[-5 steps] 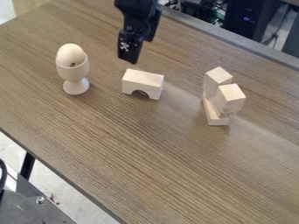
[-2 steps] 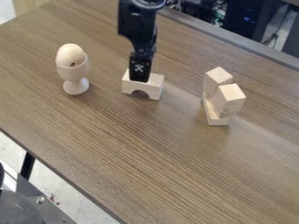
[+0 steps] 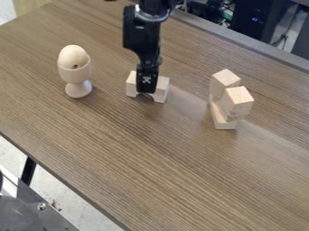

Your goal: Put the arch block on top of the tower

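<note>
The black gripper (image 3: 147, 85) hangs down at the upper middle of the view, its tip in front of the middle of the arch block (image 3: 161, 88) and covering part of it. The pale wooden arch block rests on the table with its opening downward, both ends showing on either side of the gripper. To the right stands the tower (image 3: 236, 101), made of two upright blocks side by side on a flat base block.
A wooden egg in a cup (image 3: 77, 72) stands left of the arch block. The brown table (image 3: 151, 167) has its back edge at the upper right, with computer gear behind it. Dark metal equipment lies beyond the lower left edge.
The gripper has come down and slightly right from above and behind the arch block, and now overlaps its middle. The blocks and the egg cup have kept their places.
</note>
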